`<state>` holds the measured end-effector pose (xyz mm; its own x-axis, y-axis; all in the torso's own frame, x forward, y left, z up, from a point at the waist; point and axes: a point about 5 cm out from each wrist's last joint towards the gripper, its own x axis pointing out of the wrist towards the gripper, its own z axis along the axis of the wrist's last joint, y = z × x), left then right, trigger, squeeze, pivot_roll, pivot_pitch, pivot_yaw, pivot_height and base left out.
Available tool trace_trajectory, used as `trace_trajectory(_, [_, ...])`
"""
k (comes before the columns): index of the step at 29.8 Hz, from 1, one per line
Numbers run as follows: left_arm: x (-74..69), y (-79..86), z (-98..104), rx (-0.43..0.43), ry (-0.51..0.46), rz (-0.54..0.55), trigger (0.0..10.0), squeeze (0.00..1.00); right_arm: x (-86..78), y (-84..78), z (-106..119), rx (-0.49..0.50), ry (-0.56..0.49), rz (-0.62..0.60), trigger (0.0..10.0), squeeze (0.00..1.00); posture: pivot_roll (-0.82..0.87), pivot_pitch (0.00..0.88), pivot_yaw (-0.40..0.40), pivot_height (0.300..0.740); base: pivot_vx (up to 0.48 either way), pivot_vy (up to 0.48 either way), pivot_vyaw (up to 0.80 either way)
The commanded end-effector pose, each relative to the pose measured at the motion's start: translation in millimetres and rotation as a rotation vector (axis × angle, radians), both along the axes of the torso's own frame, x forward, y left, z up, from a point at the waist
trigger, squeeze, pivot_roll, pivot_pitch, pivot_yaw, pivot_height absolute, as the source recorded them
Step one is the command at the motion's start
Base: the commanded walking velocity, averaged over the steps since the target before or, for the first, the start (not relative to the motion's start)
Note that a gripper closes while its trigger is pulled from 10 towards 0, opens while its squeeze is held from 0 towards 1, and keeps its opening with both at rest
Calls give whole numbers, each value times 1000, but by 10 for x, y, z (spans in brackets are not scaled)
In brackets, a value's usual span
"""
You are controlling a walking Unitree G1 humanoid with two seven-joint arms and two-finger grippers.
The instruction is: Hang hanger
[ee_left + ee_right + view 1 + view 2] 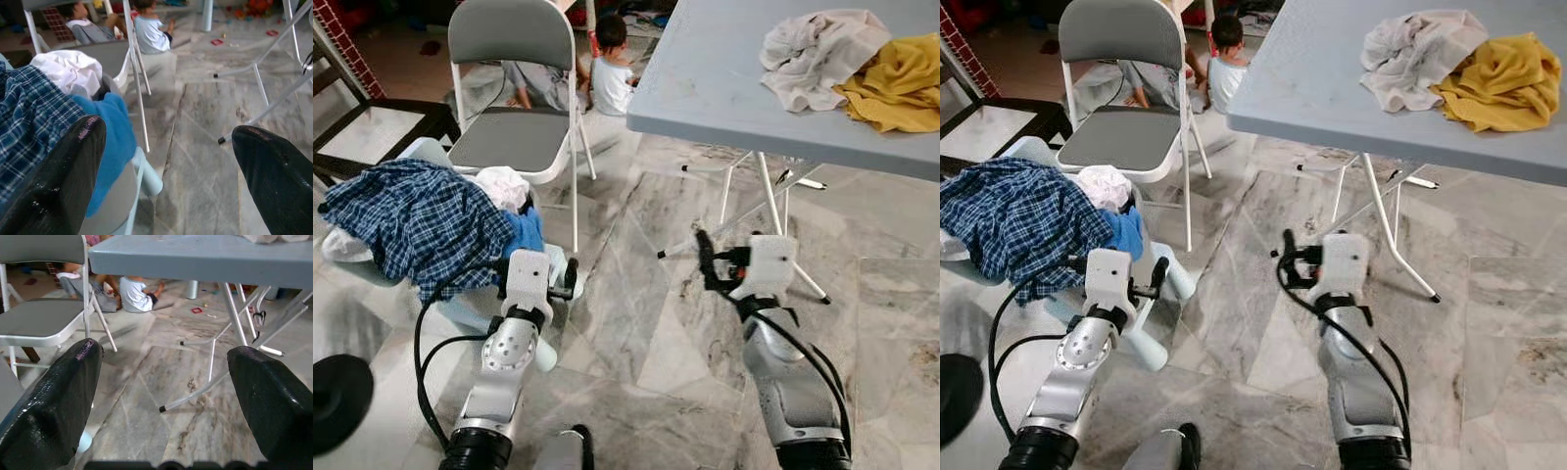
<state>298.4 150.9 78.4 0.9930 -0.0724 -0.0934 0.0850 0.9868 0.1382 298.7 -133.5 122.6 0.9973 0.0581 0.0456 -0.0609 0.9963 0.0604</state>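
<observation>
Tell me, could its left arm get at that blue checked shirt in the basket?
Probably yes: the left gripper hangs open right beside the checked shirt heaped in the basket, with nothing between them.

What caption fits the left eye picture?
Both open pincers, left and right, hover between laundry basket and table.

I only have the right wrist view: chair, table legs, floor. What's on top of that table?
Observer: Two crumpled cloths, a white cloth and a yellow cloth, near the front edge of the table.
Operator: Any laundry nearer the left arm?
Observer: Yes, a laundry basket on the floor beside the left gripper, heaped with a blue plaid shirt.
Operator: A hanger anywhere?
Observer: I cannot make one out. The right gripper hangs over bare floor, jaws open.
</observation>
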Motion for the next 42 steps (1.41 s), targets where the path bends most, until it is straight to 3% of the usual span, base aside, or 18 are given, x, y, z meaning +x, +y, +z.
trace_trajectory(1, [-20, 13, 1, -3, 5, 3, 10000, 0, -35, -58, -20, -1, 7, -16, 10000, 0, 33, 228, 27, 740, 0, 409, -800])
trace_trajectory(33, [-71, 27, 11, 23, 15, -3, 10000, 0, -90, -8, -39, -22, 15, 18, 10000, 0, 27, 248, 35, 740, 0, 452, -47])
trace_trajectory(36, [-63, 24, 91, 10, -42, -26, 10000, 0, -90, -2, -39, -24, 14, 19, 10000, 0, 25, 244, 37, 740, 0, 0, 0])
trace_trajectory(42, [-57, 19, 161, -45, -63, -78, 10000, 0, -90, 5, -37, -30, 13, 26, 10000, 0, 23, 241, 33, 740, 0, 0, 0])
